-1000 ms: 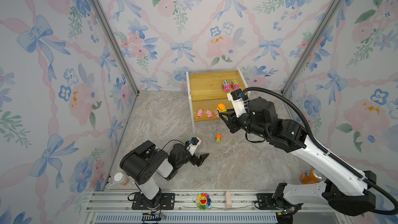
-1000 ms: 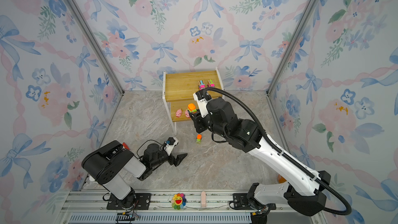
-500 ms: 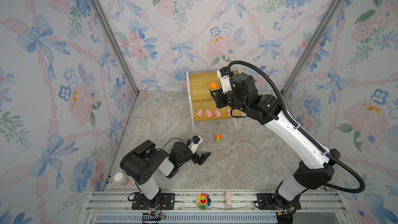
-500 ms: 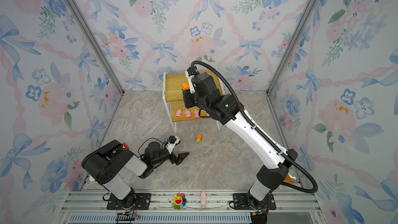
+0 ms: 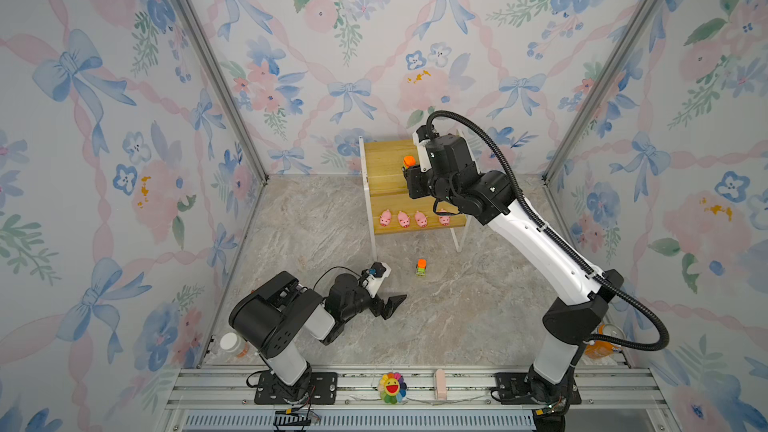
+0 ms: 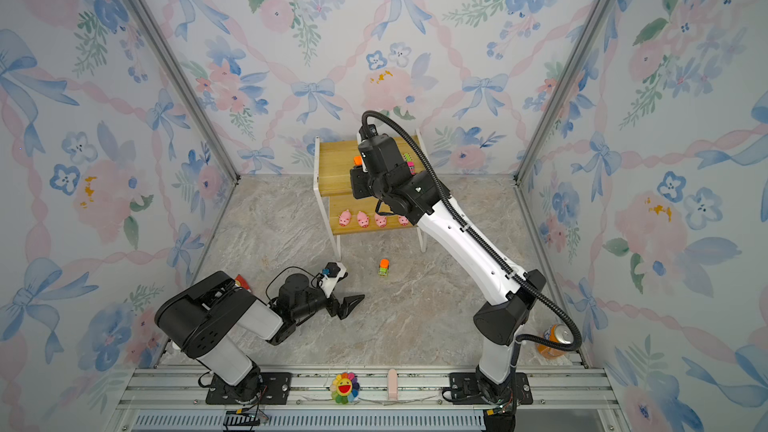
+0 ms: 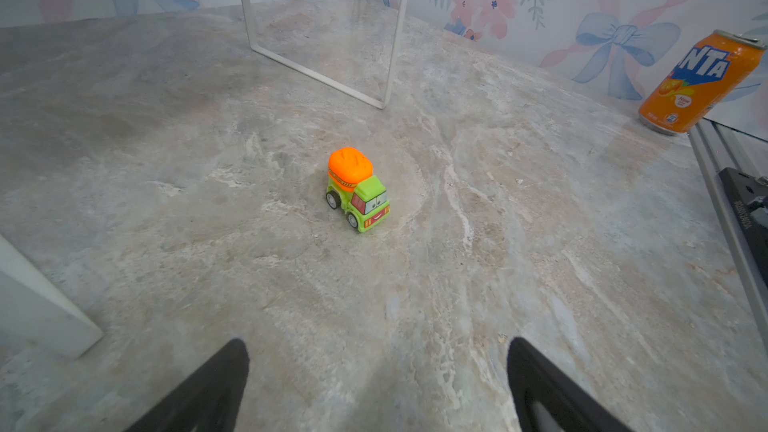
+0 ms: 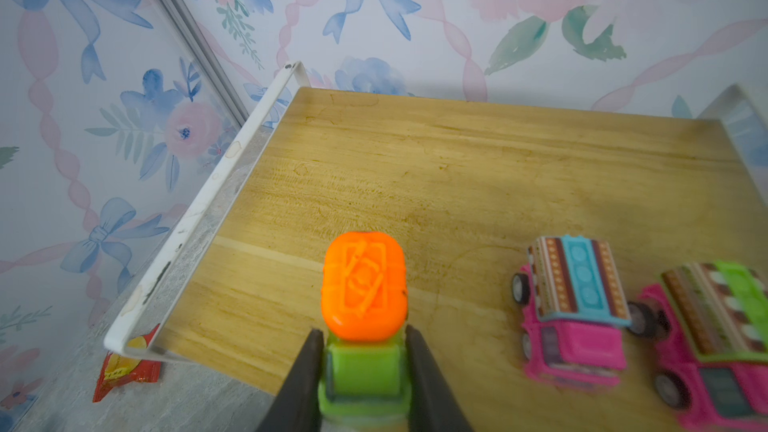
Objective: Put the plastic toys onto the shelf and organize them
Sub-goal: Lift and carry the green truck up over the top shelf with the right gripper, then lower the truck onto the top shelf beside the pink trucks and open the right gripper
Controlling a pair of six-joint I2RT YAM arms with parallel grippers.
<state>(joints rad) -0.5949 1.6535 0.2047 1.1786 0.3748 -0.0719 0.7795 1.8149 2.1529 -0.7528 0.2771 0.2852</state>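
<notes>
The shelf (image 5: 384, 168) stands at the back wall. My right gripper (image 8: 362, 332) is shut on a green truck with an orange top (image 8: 363, 292) over the top board's front part, left of two pink trucks (image 8: 573, 305) parked there. I cannot tell whether its wheels touch the board. Both top views show this truck (image 5: 409, 160) (image 6: 357, 159). Several pink pigs (image 5: 403, 219) line the lower board. A second green truck (image 5: 421, 267) (image 7: 359, 189) stands on the floor. My left gripper (image 7: 378, 351) is open and empty low over the floor, short of that truck.
An orange soda can (image 7: 702, 83) stands at the right front corner. A red snack packet (image 8: 124, 371) lies on the floor left of the shelf. The shelf's thin white legs (image 7: 388, 35) rise behind the floor truck. A smiling flower (image 5: 392, 386) sits on the front rail.
My right arm has carried the green truck from in front of the shelf level back over the top board. The left gripper has barely moved.
</notes>
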